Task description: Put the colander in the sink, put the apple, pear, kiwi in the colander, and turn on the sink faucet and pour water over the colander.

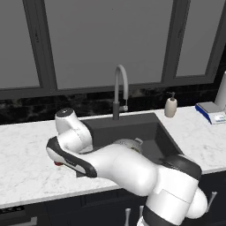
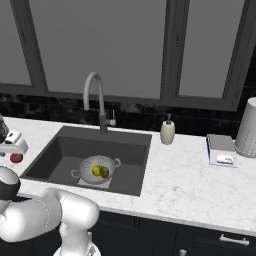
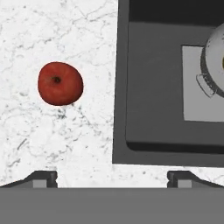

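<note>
The red apple (image 3: 60, 83) lies on the white marble counter, left of the sink (image 3: 162, 109); it also shows as a red spot (image 2: 16, 158) under my hand. My gripper (image 3: 112, 179) hangs above the counter, open and holding nothing, with the apple ahead and to the left of its fingertips (image 3: 43, 178). The silver colander (image 2: 97, 170) stands on the light plate (image 3: 192, 105) in the sink (image 2: 65, 150). Inside it lie the yellow-green pear (image 2: 95, 170) and the duller kiwi (image 2: 105, 173). The grey gooseneck sink faucet (image 2: 97, 97) rises behind the basin. I see no water stream.
A beige soap dispenser (image 2: 167, 131) stands right of the faucet. Further right on the counter are a blue-and-white box (image 2: 221, 150) and a tall pale cylinder (image 2: 247, 127). My own arm (image 1: 114, 167) crosses the sink's front edge. Dark windows close the back.
</note>
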Tool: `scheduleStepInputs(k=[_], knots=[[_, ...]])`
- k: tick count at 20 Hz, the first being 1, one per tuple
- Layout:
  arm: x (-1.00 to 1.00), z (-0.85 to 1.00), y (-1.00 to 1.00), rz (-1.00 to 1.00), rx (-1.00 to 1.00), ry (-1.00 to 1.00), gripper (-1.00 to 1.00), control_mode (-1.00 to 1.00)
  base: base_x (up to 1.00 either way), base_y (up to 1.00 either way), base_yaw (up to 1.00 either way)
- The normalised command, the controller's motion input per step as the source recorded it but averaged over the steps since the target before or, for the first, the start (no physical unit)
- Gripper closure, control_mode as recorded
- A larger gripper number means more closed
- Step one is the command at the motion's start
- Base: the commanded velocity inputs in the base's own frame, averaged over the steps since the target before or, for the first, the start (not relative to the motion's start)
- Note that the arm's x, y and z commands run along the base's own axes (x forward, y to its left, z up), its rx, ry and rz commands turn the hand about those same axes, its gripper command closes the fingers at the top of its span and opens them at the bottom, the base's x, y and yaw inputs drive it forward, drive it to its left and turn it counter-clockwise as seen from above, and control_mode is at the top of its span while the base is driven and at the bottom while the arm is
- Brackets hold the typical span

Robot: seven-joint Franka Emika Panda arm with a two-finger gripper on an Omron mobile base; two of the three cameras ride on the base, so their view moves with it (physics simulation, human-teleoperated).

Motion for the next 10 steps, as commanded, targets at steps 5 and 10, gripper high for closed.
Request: scheduleStepInputs(k=[5,10], knots=[[0.25,-0.33,0.49,0.00,0.00,0.00,-1.00,-1.00,0.00,0.00,0.00],[0.30,-0.30,0.40,0.00,0.00,0.00,-1.00,-1.00,0.00,0.00,0.00]])
